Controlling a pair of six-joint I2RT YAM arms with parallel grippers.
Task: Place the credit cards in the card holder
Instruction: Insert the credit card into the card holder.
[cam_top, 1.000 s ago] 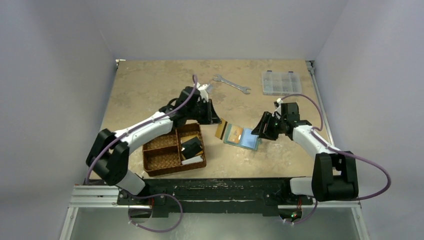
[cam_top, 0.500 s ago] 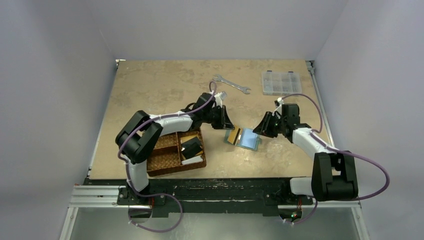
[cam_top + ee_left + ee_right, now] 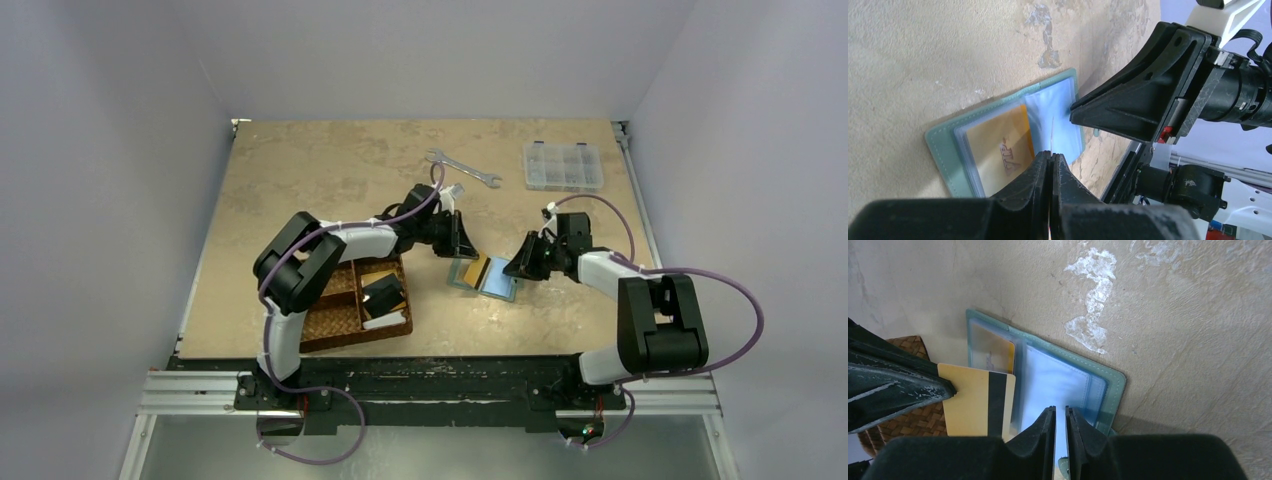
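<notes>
Top view: the card holder (image 3: pixel 500 287) lay open at the centre of the frame. The left gripper (image 3: pixel 458 246) was just to its upper left and the right gripper (image 3: pixel 520 268) at its right edge. A black card (image 3: pixel 383 292) and a white card (image 3: pixel 386 320) lay in the brown woven basket (image 3: pixel 330 325) at lower left, so the job looked well short of done.

Left wrist view: a glossy orange VIP card (image 3: pixel 1004 146) sat inside a clear pocket on the left page. The left jaws were clamped on something thin and stiff, seen edge-on.

Right wrist view: that thing was a striped card (image 3: pixel 975 401), orange-yellow with a black band, poised over the left page but not yet slid in. The right jaws stood almost together over the bluish film page (image 3: pixel 1058 381); whether they nipped it I could not tell. The cover was matte grey-green with a stitched edge.
</notes>
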